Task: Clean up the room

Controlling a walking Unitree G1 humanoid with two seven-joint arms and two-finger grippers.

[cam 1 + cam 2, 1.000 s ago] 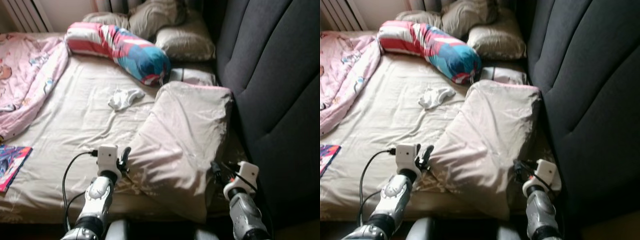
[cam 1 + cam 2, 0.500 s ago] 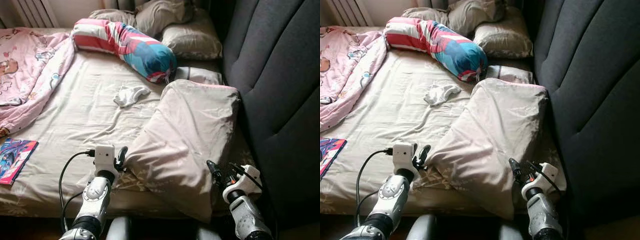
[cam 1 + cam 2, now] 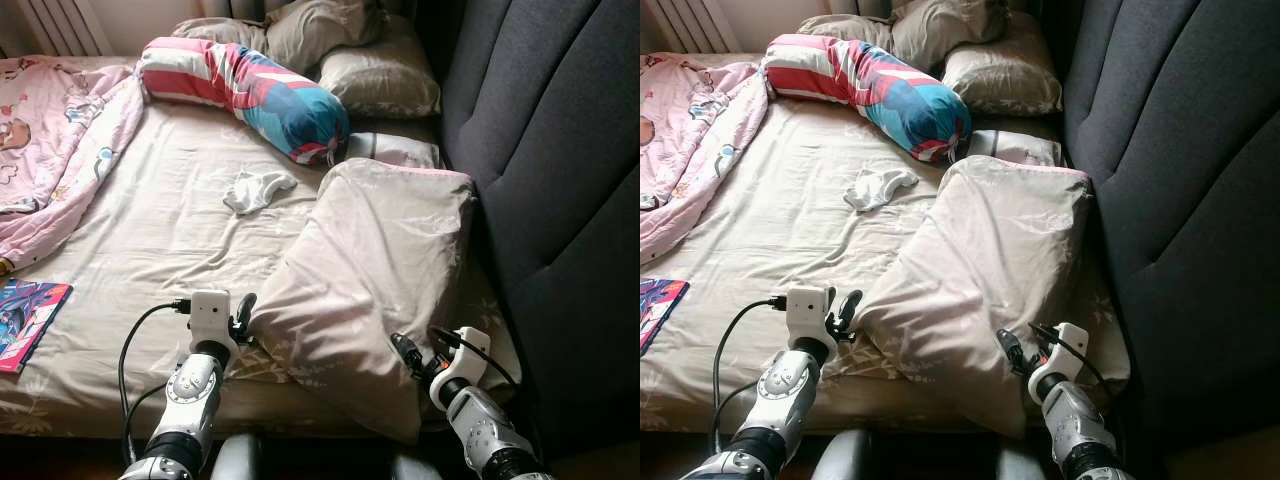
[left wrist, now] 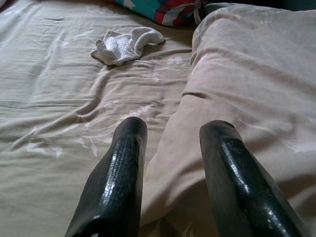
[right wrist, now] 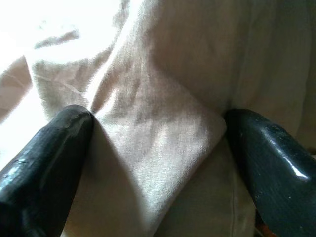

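While both arms flank it, the right one is nearer a grip:
Pillow: the large beige cotton pillow (image 3: 375, 275) lies askew on the beige bed sheet (image 3: 150, 250), its far right corner against the dark grey padded headboard (image 3: 560, 150).
Long axis: running alongside the headboard toward the near edge of the bed, its near corner overhanging between the arms.
Left gripper: left gripper (image 4: 173, 163) sits at the pillow's left edge, fingers parted, one over sheet, one over pillow, nothing held.
Right gripper: right gripper (image 5: 155, 148) is spread wide, with the near-right corner bulging between its fingers (image 5: 44, 148).
Deciding relation: the corner lies straight ahead of the right jaws, so closing should catch it, I judge.
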